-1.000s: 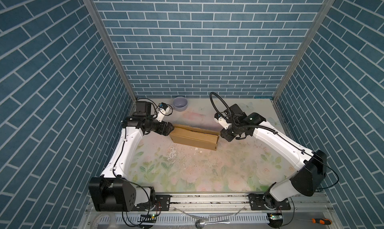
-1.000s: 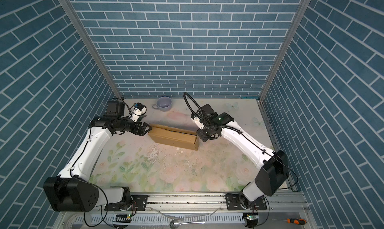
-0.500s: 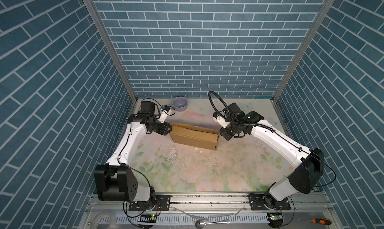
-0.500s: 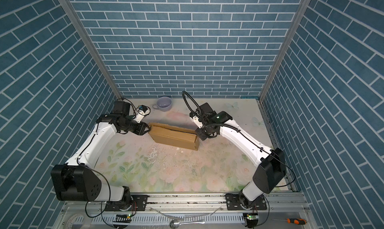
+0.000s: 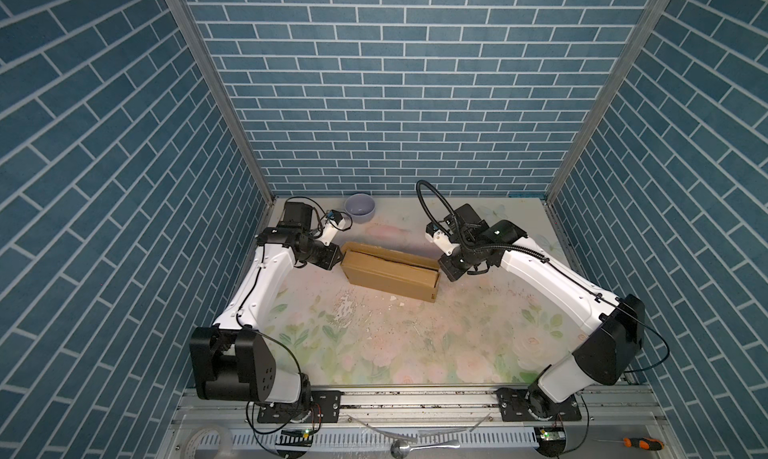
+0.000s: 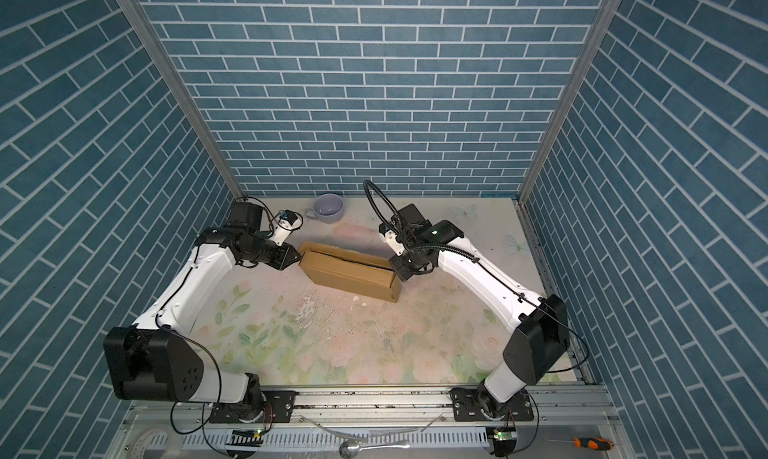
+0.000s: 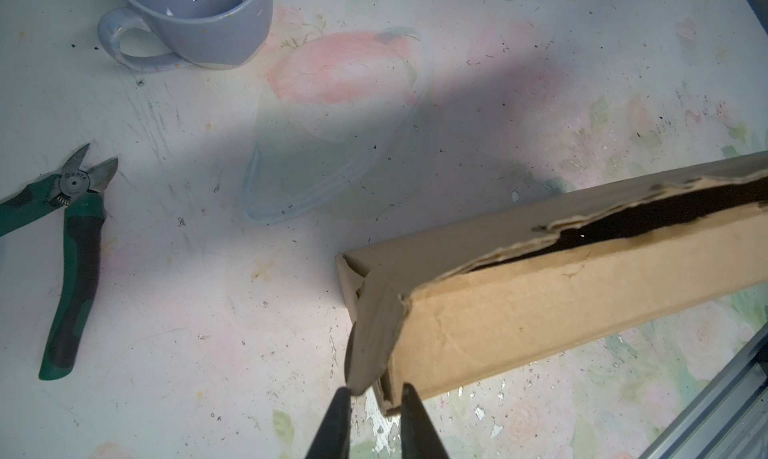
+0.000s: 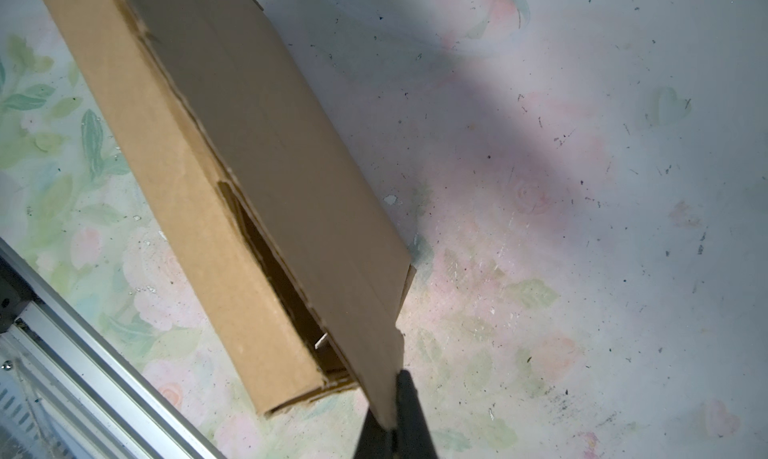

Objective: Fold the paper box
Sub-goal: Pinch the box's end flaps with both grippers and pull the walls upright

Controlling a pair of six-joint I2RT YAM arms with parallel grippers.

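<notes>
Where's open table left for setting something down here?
Widest free patch: near half of the table, between the paper box and the front rail. Also open: the far right corner, behind the right claw. Crowded: far left, where lilac cup, green cutters and left claw cluster.

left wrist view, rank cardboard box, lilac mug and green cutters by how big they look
1. brown corrugated cardboard box: largest, though nearest the camera and cropped.
2 or 3. green-handled side cutters and lilac ceramic mug: unsure; the cutters look longer, the mug bulkier but cropped.
</notes>
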